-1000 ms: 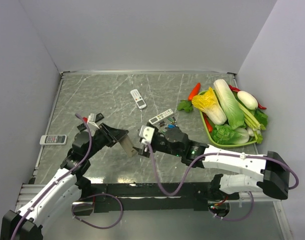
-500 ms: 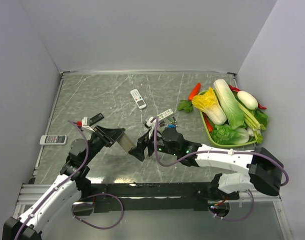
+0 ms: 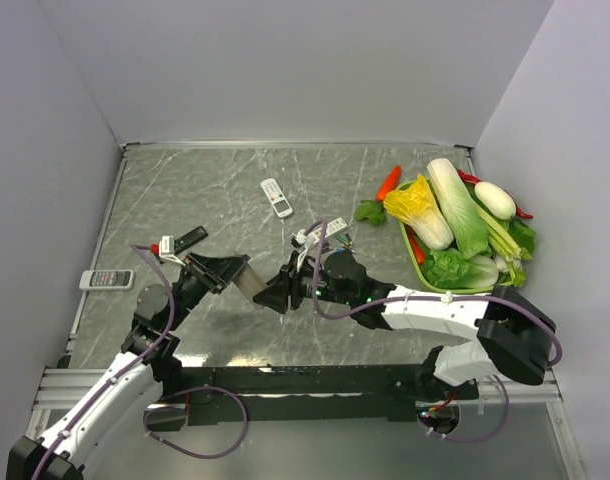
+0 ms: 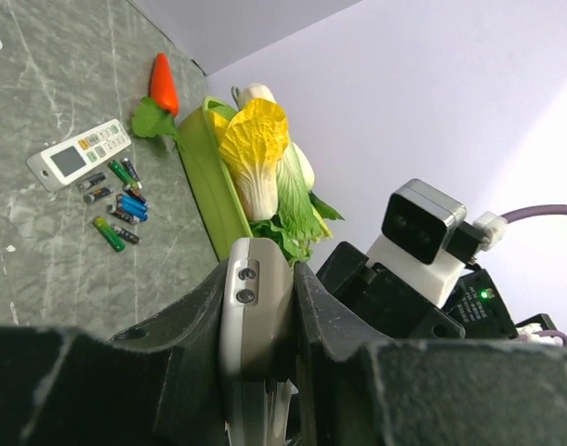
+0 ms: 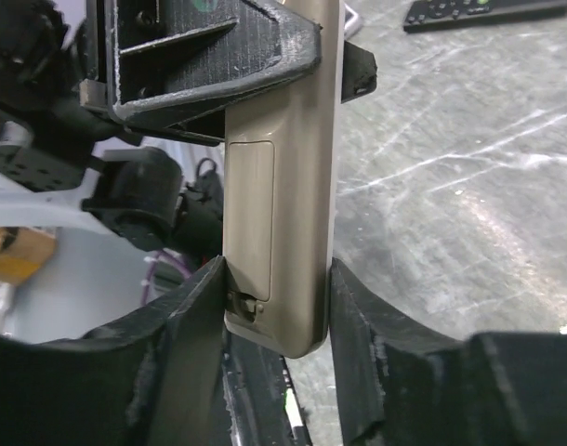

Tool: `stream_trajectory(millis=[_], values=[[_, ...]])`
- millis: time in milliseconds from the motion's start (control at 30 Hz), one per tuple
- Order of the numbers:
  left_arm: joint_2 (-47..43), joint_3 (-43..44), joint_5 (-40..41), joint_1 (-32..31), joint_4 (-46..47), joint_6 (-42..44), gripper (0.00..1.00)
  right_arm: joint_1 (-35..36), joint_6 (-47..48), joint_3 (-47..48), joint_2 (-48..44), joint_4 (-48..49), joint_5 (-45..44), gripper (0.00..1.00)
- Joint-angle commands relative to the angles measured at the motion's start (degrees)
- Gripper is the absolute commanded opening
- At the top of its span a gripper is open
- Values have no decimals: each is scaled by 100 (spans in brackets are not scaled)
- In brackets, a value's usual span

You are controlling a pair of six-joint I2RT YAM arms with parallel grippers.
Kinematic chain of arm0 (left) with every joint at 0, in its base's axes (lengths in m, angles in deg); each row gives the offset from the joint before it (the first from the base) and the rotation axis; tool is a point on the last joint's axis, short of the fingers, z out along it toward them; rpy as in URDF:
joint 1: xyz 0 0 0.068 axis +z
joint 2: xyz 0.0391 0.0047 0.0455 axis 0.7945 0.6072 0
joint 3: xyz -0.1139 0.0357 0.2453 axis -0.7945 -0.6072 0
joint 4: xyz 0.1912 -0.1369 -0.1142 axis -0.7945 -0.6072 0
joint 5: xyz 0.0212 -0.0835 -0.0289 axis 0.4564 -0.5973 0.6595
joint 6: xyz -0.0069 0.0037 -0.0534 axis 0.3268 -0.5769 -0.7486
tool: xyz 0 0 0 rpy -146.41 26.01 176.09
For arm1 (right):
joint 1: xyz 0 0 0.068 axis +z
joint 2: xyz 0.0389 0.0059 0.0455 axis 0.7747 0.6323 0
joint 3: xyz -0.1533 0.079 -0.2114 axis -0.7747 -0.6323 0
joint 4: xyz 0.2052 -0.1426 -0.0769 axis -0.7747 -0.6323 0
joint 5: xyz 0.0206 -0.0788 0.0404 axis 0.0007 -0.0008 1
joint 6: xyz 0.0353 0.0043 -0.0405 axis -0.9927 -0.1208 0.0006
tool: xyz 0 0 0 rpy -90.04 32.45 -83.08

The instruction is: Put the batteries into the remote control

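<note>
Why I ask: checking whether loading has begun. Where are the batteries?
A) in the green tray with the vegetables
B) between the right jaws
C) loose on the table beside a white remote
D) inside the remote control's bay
C: the batteries lie loose on the table beside a white remote, clear of the green tray and the remote control.

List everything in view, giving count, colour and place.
remote control: one, grey-beige, held off the table by both hands
batteries: several, green, blue, dark, loose on the table
white remote: one, beside the batteries
small remote: one, white with a dark end, far centre
grey remote: one, left edge
carrot: one, orange, left of the tray
tray: one, green, right side
vegetables: several, mixed colours, in the tray
left hand: black, gripping the remote control
right hand: black, gripping its other end
</note>
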Motion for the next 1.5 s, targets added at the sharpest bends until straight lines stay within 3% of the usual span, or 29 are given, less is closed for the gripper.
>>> stream_trajectory(millis=[0, 100, 167, 200, 267, 400, 467, 567, 600, 733, 933, 1100, 1300, 1467], values=[[-28, -49, -146, -19, 632, -132, 1, -84, -337, -69, 60, 851, 778, 34], [7, -41, -268, -10, 747, -54, 2, -198, -425, -104, 68, 965, 1138, 20], [24, 65, -356, -18, 651, 121, 12, -303, -504, -165, 25, 1123, 1349, 11], [24, 161, -383, -10, 537, 210, 25, -426, -513, -192, -45, 1141, 1542, 8], [33, 267, -462, -10, 370, 507, 32, -558, -443, -227, -159, 1001, 1684, 0], [147, 626, -629, -10, -17, 930, 50, -944, -30, -157, -537, 369, 1956, 0], [270, 715, -716, -10, -53, 1089, 54, -1050, 190, -148, -660, 17, 2071, 0], [385, 891, -822, -10, -175, 1256, 70, -1261, 392, -139, -845, -255, 2378, 0], [411, 1004, -805, -1, -254, 1335, 81, -1323, 453, -122, -933, -352, 2440, 0], [385, 1584, -568, 8, -1516, 2132, 96, -1604, 1172, 71, -1083, -1309, 2580, 0], [411, 3051, 484, 8, -3732, 3468, 99, -1859, 2314, 519, -838, -3023, 2703, 0], [438, 3905, 689, 8, -4902, 4226, 100, -1868, 3274, 1352, 365, -4315, 2984, 0], [279, 3748, 382, 8, -5063, 4693, 99, -1877, 4293, 2565, 2035, -5678, 3187, 0], [271, 3414, 250, 8, -4931, 4763, 99, -1868, 5024, 3444, 3011, -6547, 2854, 2]])
